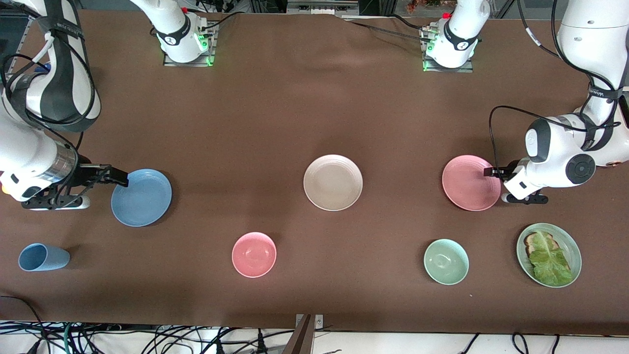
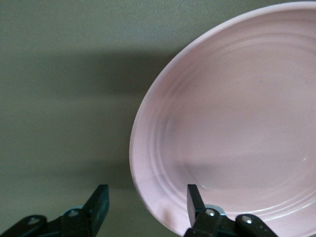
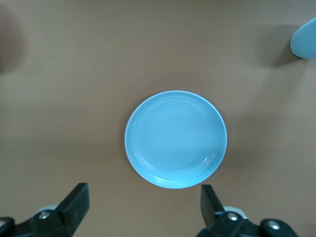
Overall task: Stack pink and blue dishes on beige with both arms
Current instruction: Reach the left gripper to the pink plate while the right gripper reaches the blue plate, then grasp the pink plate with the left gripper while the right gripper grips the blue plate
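The beige plate [image 1: 333,182] lies at the table's middle. The pink plate [image 1: 469,183] lies toward the left arm's end. My left gripper [image 1: 488,172] is low at its rim and open. In the left wrist view the pink plate [image 2: 237,113] has its rim between the jaws of the left gripper [image 2: 146,201], one finger over the dish and one off it. The blue plate [image 1: 142,198] lies toward the right arm's end. My right gripper [image 1: 120,180] hangs open over its edge. In the right wrist view the blue plate [image 3: 176,138] lies ahead of the right gripper [image 3: 143,200], with bare cloth between the fingers.
Nearer the front camera stand a blue cup [image 1: 43,257] on its side, a pink bowl [image 1: 254,254], a mint-green bowl [image 1: 446,261] and a green plate [image 1: 570,246] with toast and lettuce. The blue cup [image 3: 303,37] also shows in the right wrist view.
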